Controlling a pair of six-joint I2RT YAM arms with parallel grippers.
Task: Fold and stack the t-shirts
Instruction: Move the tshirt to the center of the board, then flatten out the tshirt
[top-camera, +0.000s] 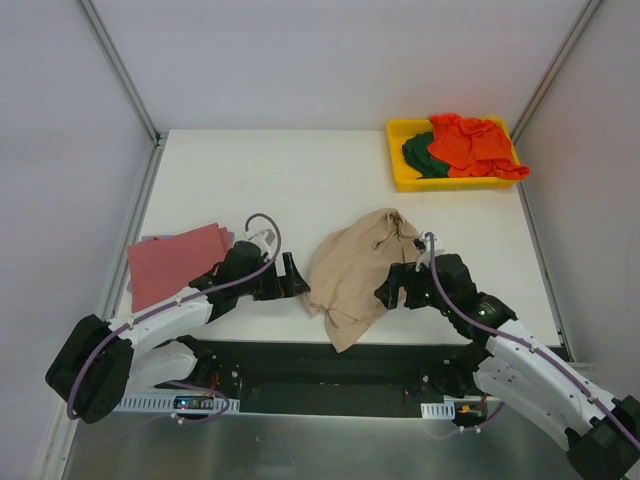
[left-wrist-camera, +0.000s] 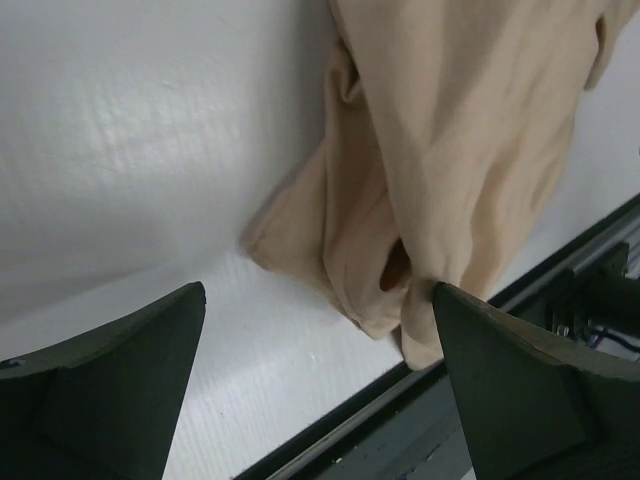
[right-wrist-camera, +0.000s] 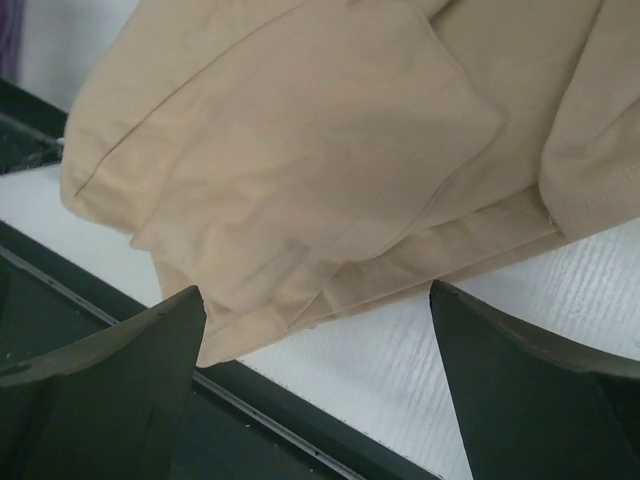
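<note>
White, faintly woven tabletop (top-camera: 300, 180) sits between pale walls and slanted metal rails. Near its front edge lies the tan t-shirt (top-camera: 355, 270), a soft, crumpled heap of rounded folds. Its lower tip droops past the table's front lip over the dark channel below. The left wrist view shows a sleeve opening and a doubled hem at that overhang. The right wrist view shows smooth layered panels crossed by a thin seam.

The left gripper (top-camera: 293, 278) moves above the table just left of the heap. Its dark wedge-shaped fingers are spread wide, with only table and the cloth's edge ahead of them. The right gripper (top-camera: 395, 286) is at the heap's right side, its jaws equally wide apart and not clamped on the fabric in front of them.

The dusty-red t-shirt (top-camera: 175, 262) lies flat as a rough rectangle at the table's left edge, with a thin lavender edge (top-camera: 152, 239) peeking out along its far side. A rigid yellow bin (top-camera: 400, 172) sits in the far right corner, holding a bunched dark green shirt (top-camera: 420, 155) and orange-red shirts (top-camera: 470, 142) that spill over its right rim. Bare white surface stretches from the heap back to the bin and across the far left.
</note>
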